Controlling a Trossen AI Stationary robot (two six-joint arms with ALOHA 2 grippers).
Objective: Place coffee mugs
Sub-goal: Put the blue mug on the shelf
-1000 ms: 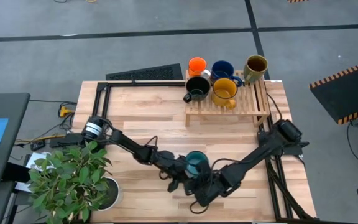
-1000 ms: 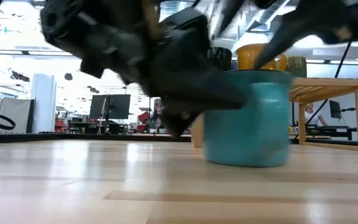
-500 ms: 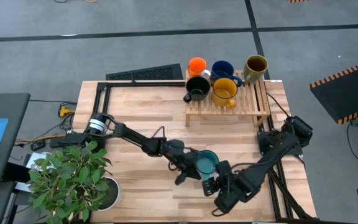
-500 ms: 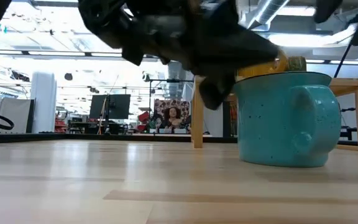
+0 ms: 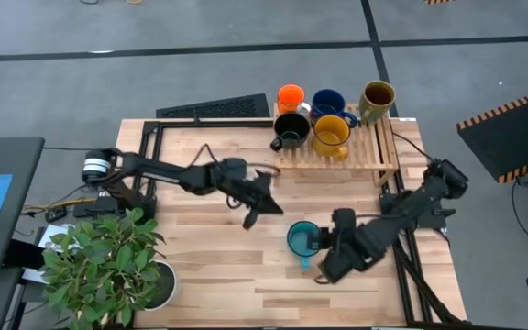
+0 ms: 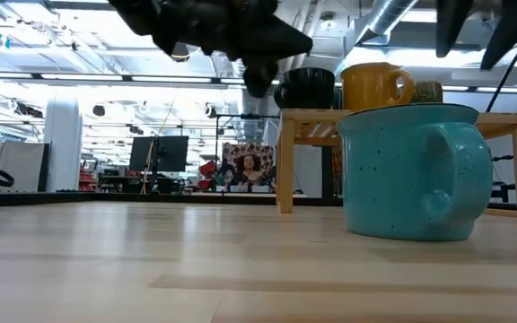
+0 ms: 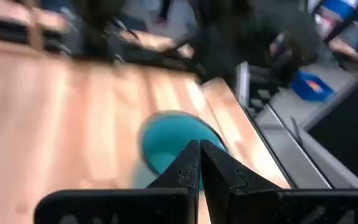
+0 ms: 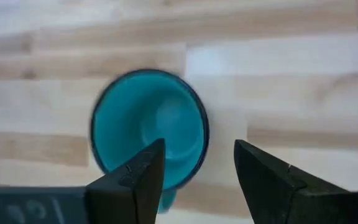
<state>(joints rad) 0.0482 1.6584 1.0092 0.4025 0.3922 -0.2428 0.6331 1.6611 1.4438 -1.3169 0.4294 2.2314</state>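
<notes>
A teal mug [image 5: 301,239] stands upright on its base on the wooden table [image 5: 200,275], handle [image 5: 305,263] toward the near edge; it also shows in the low view [image 6: 411,170]. My right gripper [image 8: 197,168] hovers open above it, pointing steeply down, clear of the rim. My left gripper [image 5: 251,216] is shut, raised above the table to the mug's far left, holding nothing [image 7: 199,152]. The orange [image 5: 291,95], dark blue [image 5: 327,102], olive-brown [image 5: 378,95], black [image 5: 291,129] and yellow [image 5: 331,134] mugs sit on a wooden rack [image 5: 337,163].
The rack stands at the far right of the table. A potted plant [image 5: 99,261] in a white pot [image 5: 160,284] fills the near left corner. A dark keyboard [image 5: 214,108] lies at the far edge, with black frame rails [image 5: 149,137] at the left.
The teal mug slid a little toward the table's right and turned, so its handle now faces the near edge; it has since stayed put. My left gripper, shut throughout, rose and drew back toward the far left. My right gripper rose, moved right and tipped further downward.
</notes>
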